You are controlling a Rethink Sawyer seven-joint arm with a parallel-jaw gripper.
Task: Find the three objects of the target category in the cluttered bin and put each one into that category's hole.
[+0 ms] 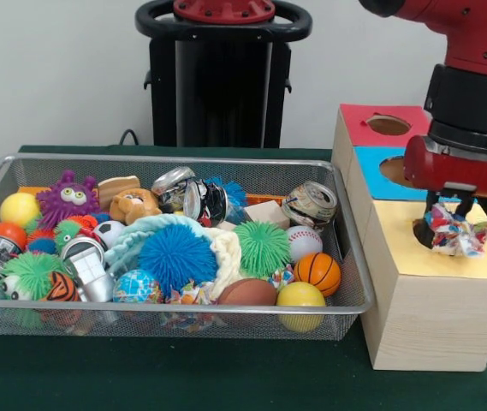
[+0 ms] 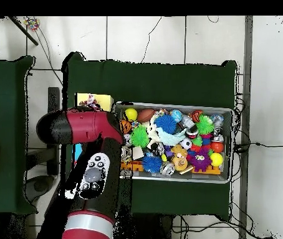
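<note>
My gripper hangs over the yellow end of the wooden box, shut on a crumpled multicoloured wrapper. The wrapper rests just right of the dark hole in the yellow top. In the overhead view the wrapper lies on the yellow panel, and the red arm hides the gripper. The wire bin stands left of the box, full of toys.
The box also has a red section with a hole and a blue section. The bin holds a blue spiky ball, green spiky ball, basketball, baseball, crushed can and purple monster.
</note>
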